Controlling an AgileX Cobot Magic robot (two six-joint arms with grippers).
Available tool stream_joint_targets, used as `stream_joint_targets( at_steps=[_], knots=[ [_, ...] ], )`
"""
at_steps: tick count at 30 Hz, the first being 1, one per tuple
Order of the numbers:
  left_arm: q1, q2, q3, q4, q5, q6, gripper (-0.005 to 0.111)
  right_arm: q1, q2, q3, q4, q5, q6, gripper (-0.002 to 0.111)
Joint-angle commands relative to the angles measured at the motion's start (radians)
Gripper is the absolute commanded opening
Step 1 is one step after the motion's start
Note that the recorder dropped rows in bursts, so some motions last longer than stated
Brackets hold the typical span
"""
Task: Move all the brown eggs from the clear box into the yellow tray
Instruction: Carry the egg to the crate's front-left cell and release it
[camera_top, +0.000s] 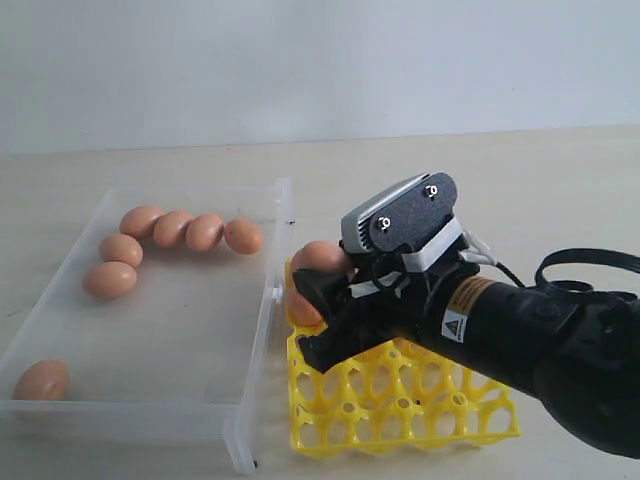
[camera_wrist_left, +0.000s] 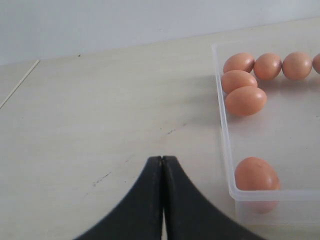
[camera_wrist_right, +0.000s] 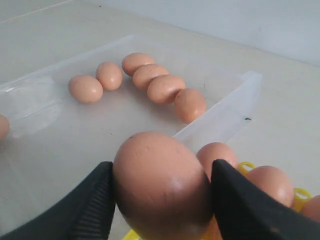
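My right gripper (camera_top: 308, 318) (camera_wrist_right: 162, 192) is shut on one brown egg (camera_top: 302, 308) (camera_wrist_right: 162, 185), holding it just above the left edge of the yellow tray (camera_top: 400, 415) (camera_wrist_right: 245, 166). Another egg (camera_top: 322, 257) sits in the tray's far-left corner. In the right wrist view, tray eggs (camera_wrist_right: 270, 182) show behind the held one. Several brown eggs (camera_top: 173, 228) (camera_wrist_left: 245, 100) lie in the clear box (camera_top: 262, 330) (camera_wrist_left: 223, 125), most along its far side, one egg (camera_top: 41, 380) at the near-left corner. In the left wrist view my left gripper (camera_wrist_left: 162, 159) is shut and empty over bare table beside the box.
The clear box's right wall (camera_wrist_right: 220, 120) stands right against the tray's left edge. Pointed posts rise between the tray's empty near cups (camera_top: 440, 400). My right arm (camera_top: 540, 335) stretches over the tray from the right. The pale tabletop (camera_wrist_left: 100, 110) runs left of the box.
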Motion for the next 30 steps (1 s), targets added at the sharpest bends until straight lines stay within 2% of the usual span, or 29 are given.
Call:
stream_joint_targets(
  at_steps=[1, 30],
  knots=[
    [-0.008, -0.006, -0.004, -0.002, -0.009, -0.006, 0.0, -0.003, 0.054, 0.006, -0.062, -0.067, 0.067, 0.0],
    [-0.008, -0.006, -0.004, -0.002, -0.009, -0.006, 0.0, -0.003, 0.19, 0.004, -0.087, -0.14, 0.107, 0.0]
  ],
)
